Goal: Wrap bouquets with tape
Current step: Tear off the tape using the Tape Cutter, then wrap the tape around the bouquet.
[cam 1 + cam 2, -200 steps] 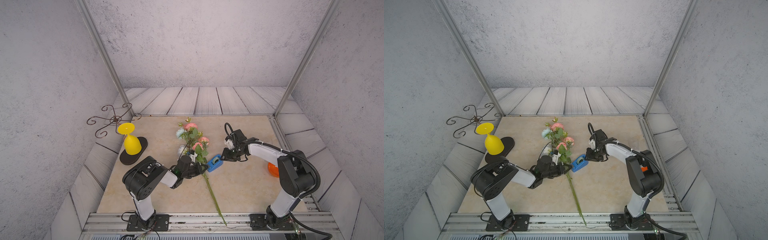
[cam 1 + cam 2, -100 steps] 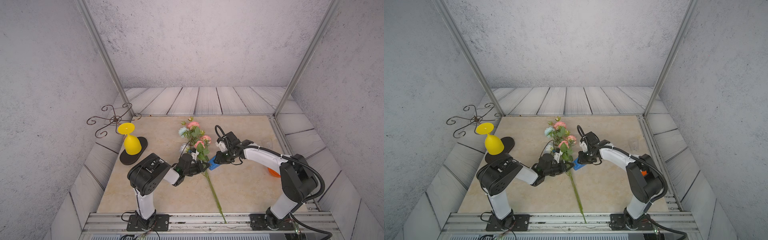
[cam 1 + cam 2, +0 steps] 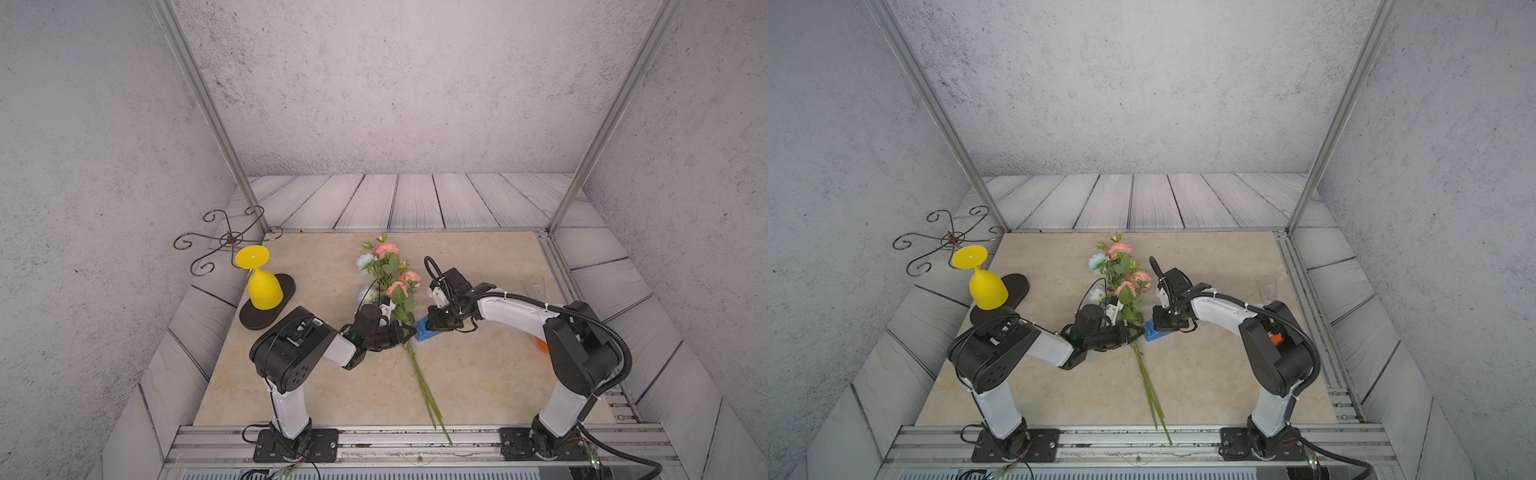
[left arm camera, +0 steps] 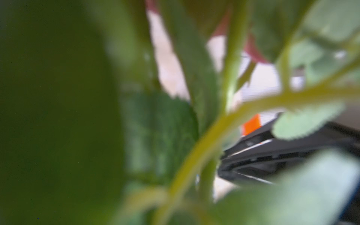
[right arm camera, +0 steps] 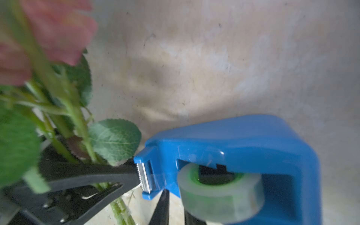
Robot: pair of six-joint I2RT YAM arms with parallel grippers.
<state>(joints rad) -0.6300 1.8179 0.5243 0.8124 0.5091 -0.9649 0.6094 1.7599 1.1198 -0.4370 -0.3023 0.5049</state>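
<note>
The bouquets [image 3: 388, 270] [image 3: 1121, 274] lie mid-table in both top views, pink and pale blue blooms toward the back, long stems toward the front edge. My left gripper [image 3: 409, 331] is shut on the stems just below the leaves; in the right wrist view its black fingers [image 5: 87, 175] clamp them. Leaves [image 4: 155, 126] fill the left wrist view and hide its jaws. The tape roll [image 5: 220, 192] sits in a blue dispenser [image 3: 424, 333] [image 5: 243, 140] right beside the stems. My right gripper [image 3: 432, 323] [image 5: 175, 202] is at the dispenser, jaws narrow, tips hidden under it.
An upturned yellow goblet [image 3: 262, 286] stands on a black oval base [image 3: 268, 309] at the left, beside a scrolled metal ornament [image 3: 226, 241]. A small clear glass [image 3: 535, 286] stands at the right edge. An orange object [image 3: 540, 343] shows behind my right arm.
My right arm has moved left onto the dispenser, close to the stems, and its jaws have narrowed. The left gripper and the bouquets have stayed put.
</note>
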